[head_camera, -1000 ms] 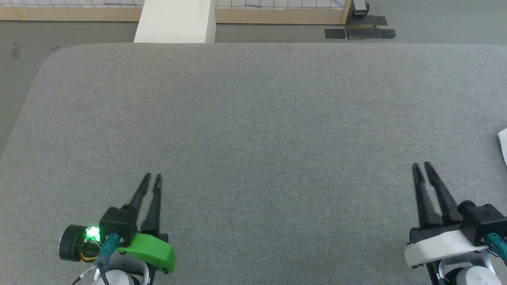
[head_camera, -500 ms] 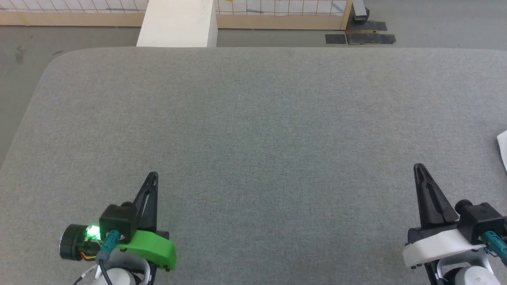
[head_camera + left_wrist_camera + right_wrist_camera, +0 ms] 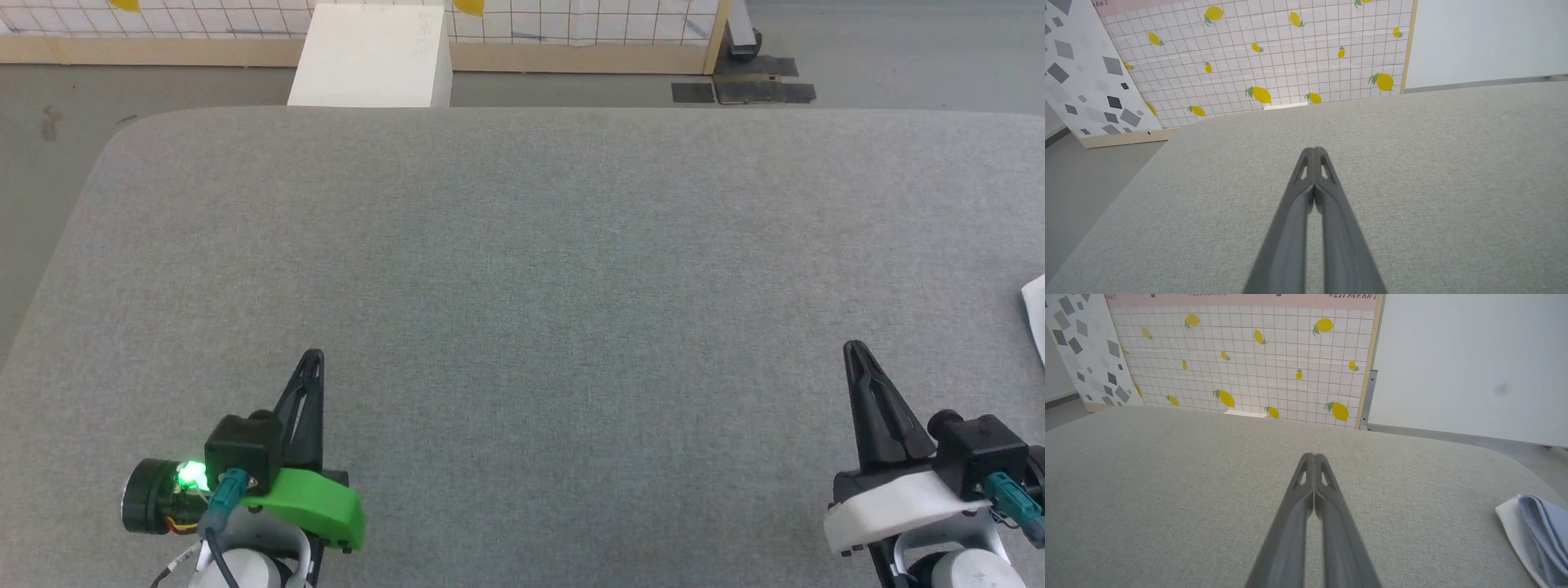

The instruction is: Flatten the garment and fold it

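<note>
The garment (image 3: 1537,533) lies at the table's right edge, a light blue fold with a white collar; in the head view just a white corner of the garment (image 3: 1035,314) peeks in at the right border. My left gripper (image 3: 312,358) hovers shut over the near left of the grey table (image 3: 522,269), holding nothing. My right gripper (image 3: 853,349) is shut too, near right, a short way left of the garment and apart from it. In the wrist views the left gripper (image 3: 1314,151) and the right gripper (image 3: 1312,456) both show fingertips pressed together.
A white block (image 3: 369,55) stands on the floor beyond the table's far edge, before a lemon-patterned tiled panel (image 3: 1290,61). Dark floor plates (image 3: 743,86) lie at the far right. The table's left corner is rounded, with grey floor beyond.
Both grippers closed from slightly open to shut. The head camera tilted up a little, so the table's far edge sits lower in the picture.
</note>
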You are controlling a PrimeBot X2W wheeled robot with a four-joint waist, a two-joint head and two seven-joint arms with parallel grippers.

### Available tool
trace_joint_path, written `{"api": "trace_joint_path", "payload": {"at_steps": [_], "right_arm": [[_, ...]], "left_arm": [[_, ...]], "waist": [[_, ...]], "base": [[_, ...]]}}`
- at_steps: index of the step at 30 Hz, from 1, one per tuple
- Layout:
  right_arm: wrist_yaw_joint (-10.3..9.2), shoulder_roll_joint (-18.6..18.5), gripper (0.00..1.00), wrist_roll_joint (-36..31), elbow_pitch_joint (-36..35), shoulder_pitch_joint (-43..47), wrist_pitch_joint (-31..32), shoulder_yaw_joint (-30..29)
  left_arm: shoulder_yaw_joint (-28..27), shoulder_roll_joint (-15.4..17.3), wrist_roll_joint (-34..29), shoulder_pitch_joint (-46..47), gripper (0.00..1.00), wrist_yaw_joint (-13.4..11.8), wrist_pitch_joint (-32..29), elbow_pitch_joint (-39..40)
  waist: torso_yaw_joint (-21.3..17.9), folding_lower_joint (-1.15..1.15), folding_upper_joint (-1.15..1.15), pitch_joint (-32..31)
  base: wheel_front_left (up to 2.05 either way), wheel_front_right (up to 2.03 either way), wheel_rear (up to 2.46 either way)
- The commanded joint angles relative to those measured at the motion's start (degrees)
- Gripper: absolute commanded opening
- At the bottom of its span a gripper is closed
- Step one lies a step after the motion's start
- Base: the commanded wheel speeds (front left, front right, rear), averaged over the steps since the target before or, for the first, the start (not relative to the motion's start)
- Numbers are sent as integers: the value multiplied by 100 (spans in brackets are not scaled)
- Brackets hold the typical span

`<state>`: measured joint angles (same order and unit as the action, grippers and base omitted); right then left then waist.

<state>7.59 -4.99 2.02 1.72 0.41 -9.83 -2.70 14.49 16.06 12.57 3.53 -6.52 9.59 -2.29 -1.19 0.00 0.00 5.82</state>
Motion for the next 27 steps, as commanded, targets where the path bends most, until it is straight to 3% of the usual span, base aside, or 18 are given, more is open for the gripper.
{"api": "trace_joint_path", "payload": {"at_steps": [1, 27], "right_arm": [[-3, 24, 0, -32, -36, -11, 31, 16], [-5, 76, 0, -79, -74, -19, 297, 87]], "left_arm": [[-60, -54, -62, -83, 0, 42, -42, 17], [-448, -408, -396, -159, 0, 213, -298, 76]], "waist": [[2, 0, 0, -9], [35, 0, 0, -169]], "base": [[0, 0, 0], [0, 0, 0]]}}
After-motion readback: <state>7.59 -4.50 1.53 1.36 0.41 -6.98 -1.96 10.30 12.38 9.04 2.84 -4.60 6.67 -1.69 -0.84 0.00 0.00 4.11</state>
